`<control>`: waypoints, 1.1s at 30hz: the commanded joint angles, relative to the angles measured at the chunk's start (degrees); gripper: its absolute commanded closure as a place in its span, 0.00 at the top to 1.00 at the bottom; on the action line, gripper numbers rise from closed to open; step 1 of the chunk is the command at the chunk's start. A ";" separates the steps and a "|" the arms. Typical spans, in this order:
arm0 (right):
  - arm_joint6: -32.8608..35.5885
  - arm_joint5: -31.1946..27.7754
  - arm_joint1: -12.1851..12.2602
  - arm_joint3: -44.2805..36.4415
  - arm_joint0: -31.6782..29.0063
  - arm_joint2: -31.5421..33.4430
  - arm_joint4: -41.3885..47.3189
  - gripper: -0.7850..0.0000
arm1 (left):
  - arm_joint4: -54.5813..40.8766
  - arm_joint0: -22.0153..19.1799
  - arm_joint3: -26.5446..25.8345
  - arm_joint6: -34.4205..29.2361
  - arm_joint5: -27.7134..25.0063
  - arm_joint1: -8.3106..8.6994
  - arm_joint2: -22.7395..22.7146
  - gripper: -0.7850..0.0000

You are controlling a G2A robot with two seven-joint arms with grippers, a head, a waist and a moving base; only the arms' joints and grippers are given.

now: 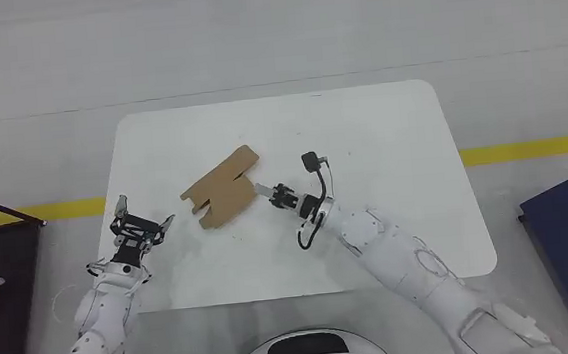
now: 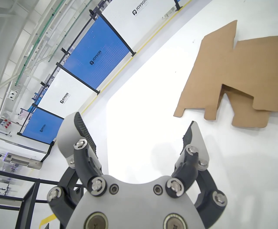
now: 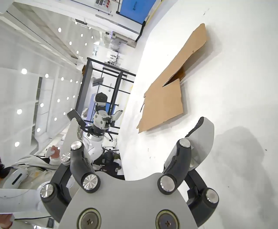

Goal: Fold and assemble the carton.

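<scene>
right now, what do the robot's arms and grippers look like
The left arm and right arm have smooth white shells. The left gripper and right gripper match: silver-grey curved fingers with black ribbed pads, black linkages, shiny round screws, a grey base plate. A black cable loops at the right wrist.

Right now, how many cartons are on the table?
1. A single flat carton lies near the middle of the table, between the open left gripper and the open right gripper, touching neither. Nothing seems hidden.
</scene>
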 commanded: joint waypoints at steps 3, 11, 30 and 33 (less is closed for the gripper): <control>3.37 2.29 -0.90 1.99 1.73 -1.52 3.83 0.90 | 0.33 -0.32 0.12 -0.23 -0.46 -0.04 0.26 1.00; 4.57 6.03 -3.22 6.86 4.79 -5.46 5.98 0.80 | 0.99 -0.61 -0.15 -0.62 -1.12 -0.14 0.95 1.00; 6.58 8.66 -6.48 15.23 7.97 -5.99 15.76 0.87 | 0.90 0.02 -0.80 -0.44 -1.48 -0.19 0.28 1.00; 5.94 8.61 -6.94 15.96 8.13 -5.73 17.21 0.80 | 0.97 0.13 -0.93 -0.36 -1.56 -0.22 0.40 1.00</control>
